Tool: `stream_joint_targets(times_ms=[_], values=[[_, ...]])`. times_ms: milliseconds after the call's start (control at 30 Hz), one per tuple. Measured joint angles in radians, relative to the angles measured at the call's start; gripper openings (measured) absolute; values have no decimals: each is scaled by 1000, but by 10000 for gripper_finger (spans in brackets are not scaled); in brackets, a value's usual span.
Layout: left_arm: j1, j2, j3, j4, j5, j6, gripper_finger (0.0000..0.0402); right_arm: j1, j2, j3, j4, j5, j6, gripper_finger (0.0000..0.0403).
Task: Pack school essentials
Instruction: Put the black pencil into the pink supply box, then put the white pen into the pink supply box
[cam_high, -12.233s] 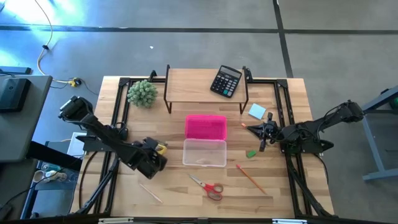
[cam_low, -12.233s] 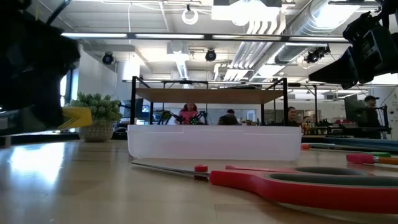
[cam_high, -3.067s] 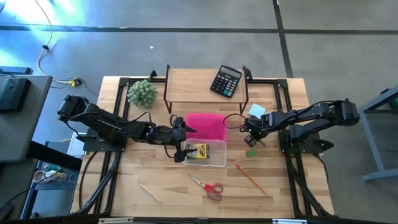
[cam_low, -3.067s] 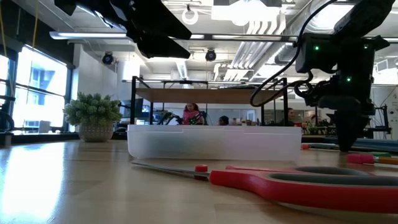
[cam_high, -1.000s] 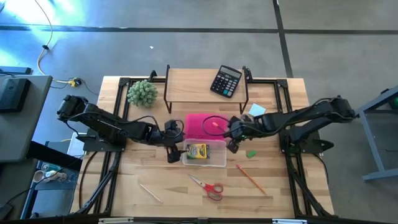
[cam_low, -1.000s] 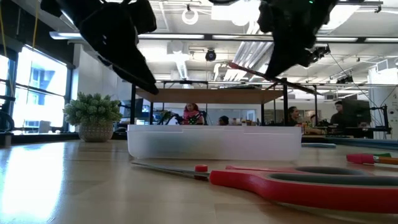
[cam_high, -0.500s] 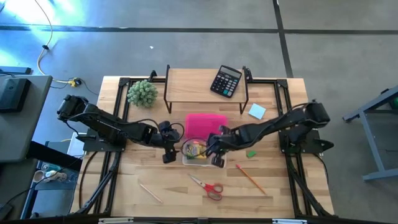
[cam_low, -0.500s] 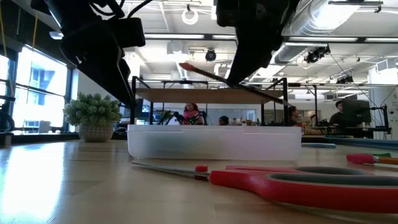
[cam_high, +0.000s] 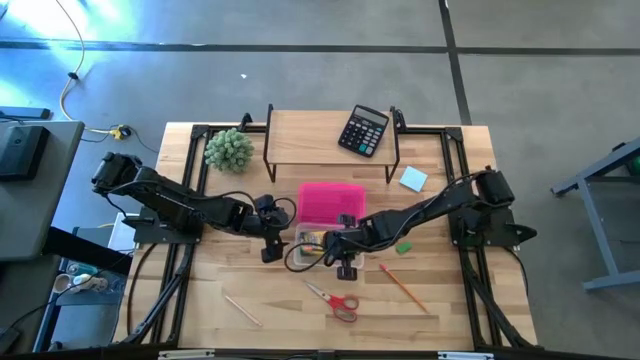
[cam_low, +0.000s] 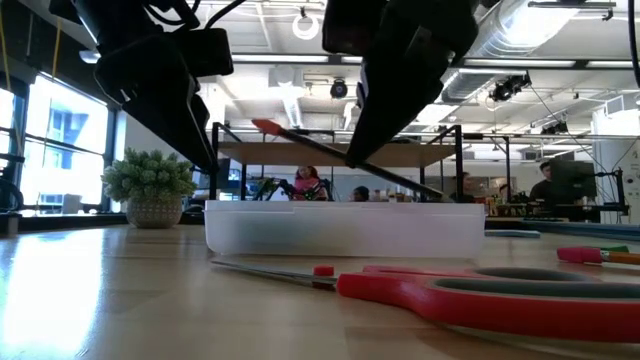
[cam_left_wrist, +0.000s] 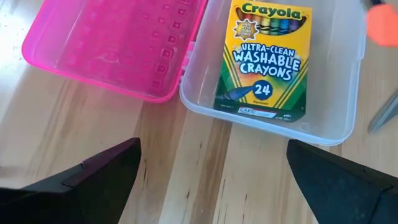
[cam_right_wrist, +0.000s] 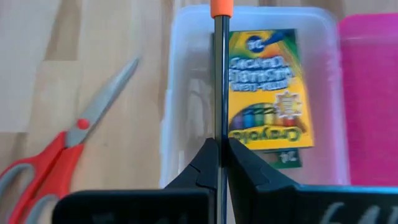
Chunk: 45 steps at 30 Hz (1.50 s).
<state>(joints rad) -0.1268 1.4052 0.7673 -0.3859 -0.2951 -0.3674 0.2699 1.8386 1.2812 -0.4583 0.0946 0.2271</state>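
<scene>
Right end effector (cam_right_wrist: 219, 163) was found carried in over the clear case (cam_high: 305, 256), fingers clamped shut on a dark pencil with an orange tip (cam_right_wrist: 219, 74); a second earlier it had been beside the pink lid (cam_high: 331, 201), so the pencil was judged close to release. The crayon box (cam_left_wrist: 265, 59) was already lying in the clear case, placed within the last few seconds.

Left end effector (cam_high: 268, 238) was seen drawn back just beside the case, fingers spread wide and empty, barely shifted over the last half second.

Still out on the surface (cam_high: 450, 300): red-handled scissors (cam_high: 336, 301), orange pencil (cam_high: 402, 286), pale stick (cam_high: 241, 310), green eraser (cam_high: 404, 246), blue notepad (cam_high: 413, 179). Packing was judged at an early stage.

In the high view the right arm hid part of the case; the wrist views showed its contents more clearly. The low view showed the held pencil (cam_low: 340, 160) tilted, above the case wall (cam_low: 345, 231), a height not readable from above.
</scene>
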Motion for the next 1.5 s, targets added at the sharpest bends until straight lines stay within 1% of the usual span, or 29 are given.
stream_joint_targets(times_ms=[233,500,633,833,933,1033,1200,1267,1367,1500], values=[[0,0,0,1,0,0,392,-2,36,-1,13,-42,0,2],[0,0,0,2,0,-2,392,-2,48,-2,5,-55,19,5],[0,0,0,4,0,-5,392,-2,48,-2,8,-49,15,27],[0,0,0,4,15,-5,392,-2,48,-2,9,-46,0,83],[0,0,0,3,27,-5,392,-2,48,-2,8,-46,0,103],[0,0,0,3,27,-5,392,-2,48,0,6,-46,-1,113],[-8,0,0,3,35,-5,392,-2,48,34,-38,-44,-26,113],[-22,0,2,0,54,0,392,-2,48,50,-67,-33,-29,113],[-58,1,15,1,78,3,392,-2,48,78,-109,12,-52,114],[-124,1,35,-12,79,3,392,-2,48,123,-206,71,-53,114]])
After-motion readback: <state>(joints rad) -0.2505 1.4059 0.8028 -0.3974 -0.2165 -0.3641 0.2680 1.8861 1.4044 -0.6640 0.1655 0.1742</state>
